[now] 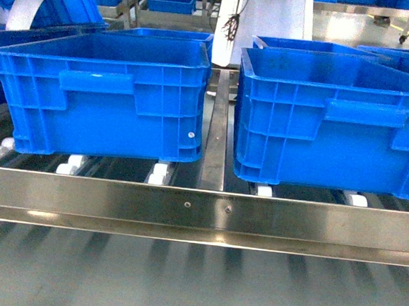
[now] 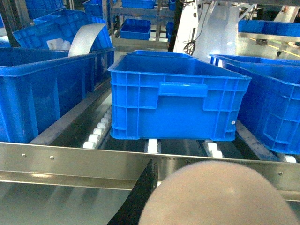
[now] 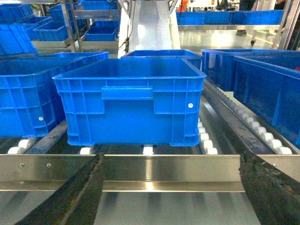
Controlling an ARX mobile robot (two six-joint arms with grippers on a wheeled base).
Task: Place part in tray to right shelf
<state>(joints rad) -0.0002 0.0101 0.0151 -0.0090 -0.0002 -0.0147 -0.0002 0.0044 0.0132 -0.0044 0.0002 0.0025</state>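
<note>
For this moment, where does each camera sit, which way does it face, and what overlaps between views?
Head: on the robot, facing the shelf's front rail and two blue crates; no arm shows.
Left wrist: low, facing the left crate; a blurred cream rounded shape fills the bottom.
Right wrist: low, facing the right crate between its open right pincer fingers.
Shared: rail, white rollers, crates.

Big blue crates fill the right shelf, with a thin lane between them.

The left crate and the right crate sit on the white rollers just behind the front rail. Between the two crates runs a narrow steel strip. Both crates are open on top. More crates stand behind them, blocking the way back.
</note>
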